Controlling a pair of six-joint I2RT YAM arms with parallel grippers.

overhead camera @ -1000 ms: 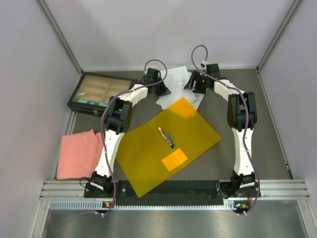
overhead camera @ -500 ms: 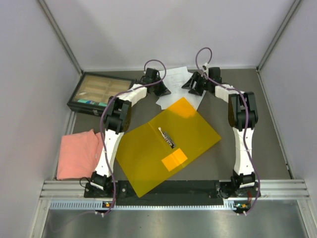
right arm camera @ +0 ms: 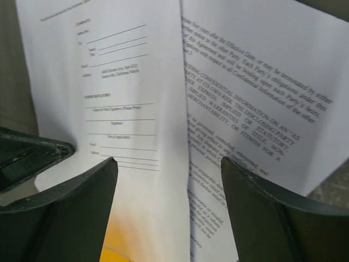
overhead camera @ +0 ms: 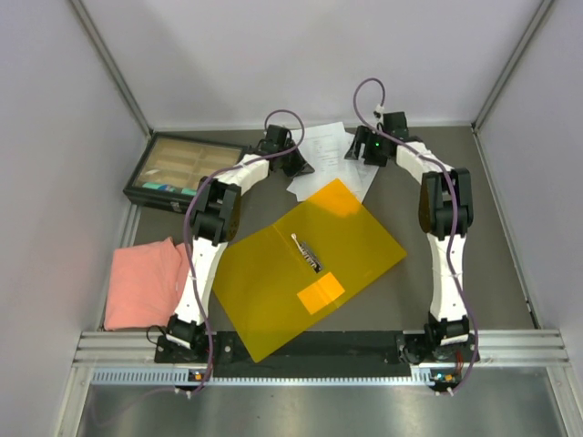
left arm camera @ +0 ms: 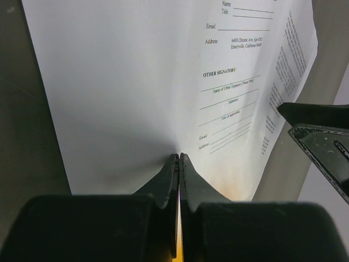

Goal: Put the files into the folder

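Left gripper (left arm camera: 179,161) pinched on edge of papers (left arm camera: 131,82), likely to drag them onto folder (overhead camera: 273,273); right gripper (right arm camera: 168,161) poised above, fingers spread.

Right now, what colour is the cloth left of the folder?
Salmon pink; the cloth shows best in the top external view.

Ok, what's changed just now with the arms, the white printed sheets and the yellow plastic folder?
Only the right gripper moved: it swung slightly left, then back right, above the white printed paper sheets, jaws open. Nothing was grabbed or released. The left gripper, closed on the sheets, and the yellow translucent plastic folder stayed put.
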